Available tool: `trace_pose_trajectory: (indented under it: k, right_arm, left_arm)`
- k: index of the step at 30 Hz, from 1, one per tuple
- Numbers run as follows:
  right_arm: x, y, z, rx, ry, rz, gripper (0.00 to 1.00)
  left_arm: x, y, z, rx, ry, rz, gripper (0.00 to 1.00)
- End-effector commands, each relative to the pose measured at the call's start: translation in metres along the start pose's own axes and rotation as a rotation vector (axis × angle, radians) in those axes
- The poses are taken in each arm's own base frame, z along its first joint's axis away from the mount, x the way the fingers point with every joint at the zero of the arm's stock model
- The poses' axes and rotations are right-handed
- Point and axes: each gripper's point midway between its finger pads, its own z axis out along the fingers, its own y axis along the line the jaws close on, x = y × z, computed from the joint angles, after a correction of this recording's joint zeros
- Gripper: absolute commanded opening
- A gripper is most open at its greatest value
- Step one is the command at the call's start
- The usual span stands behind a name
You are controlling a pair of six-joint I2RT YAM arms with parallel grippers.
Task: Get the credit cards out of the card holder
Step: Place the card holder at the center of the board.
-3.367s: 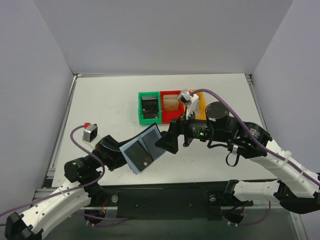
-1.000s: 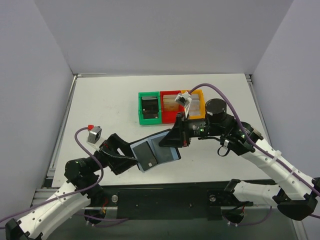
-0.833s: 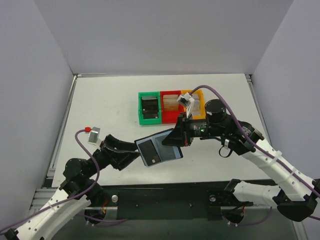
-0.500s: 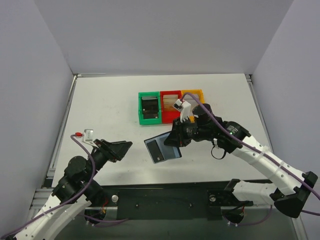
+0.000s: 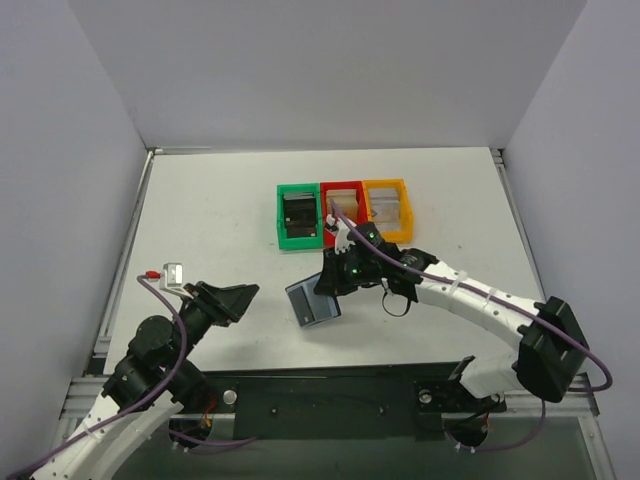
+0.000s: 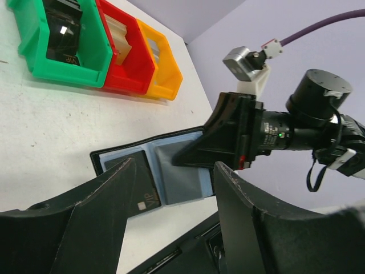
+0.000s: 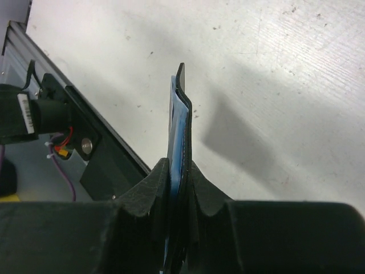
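We record three plastic bins in a row at the back of the white surface (image 5: 200, 220). The green bin (image 6: 57, 71) holds one black stack (image 6: 61, 34) printed "VIP". The red bin (image 6: 128, 74) holds one tan stack (image 6: 117, 34), and the yellow bin (image 6: 162, 85) one grey stack (image 6: 153, 48). One black bifold card holder (image 6: 177, 177) hangs open in front of them, pinched at its edge by the closed right fingers (image 7: 157, 185). One dark credit card (image 6: 144, 185) marked "VIP" sits in a pocket. The left fingers (image 6: 108, 200) stand wide apart, empty.

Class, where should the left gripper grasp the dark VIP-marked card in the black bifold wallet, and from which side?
Probably the dark VIP-marked card's near edge, from the left gripper's side: the right gripper clamps the black bifold wallet's other half.
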Motion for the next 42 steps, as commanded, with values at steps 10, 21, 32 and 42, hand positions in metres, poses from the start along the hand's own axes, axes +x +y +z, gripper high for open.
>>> trace_pose_trajectory:
  k: [10,21,32,42]
  right_arm:
    - [0.005,-0.058,0.053,0.115,-0.075,0.140,0.00]
    - [0.032,-0.104,0.038,0.255,-0.028,0.185,0.20]
    - [0.031,-0.132,-0.011,0.421,-0.056,0.173,0.56]
    - [0.025,-0.042,0.008,0.146,0.022,0.068,0.28]
  left_arm:
    - [0.000,0.004,-0.001,-0.009,-0.006,0.006,0.67]
    - [0.003,0.008,0.004,-0.020,-0.003,0.015,0.67]
    - [0.007,0.011,0.006,-0.045,0.031,0.051,0.68]
    - [0.067,0.002,0.040,0.068,0.270,0.018,0.48]
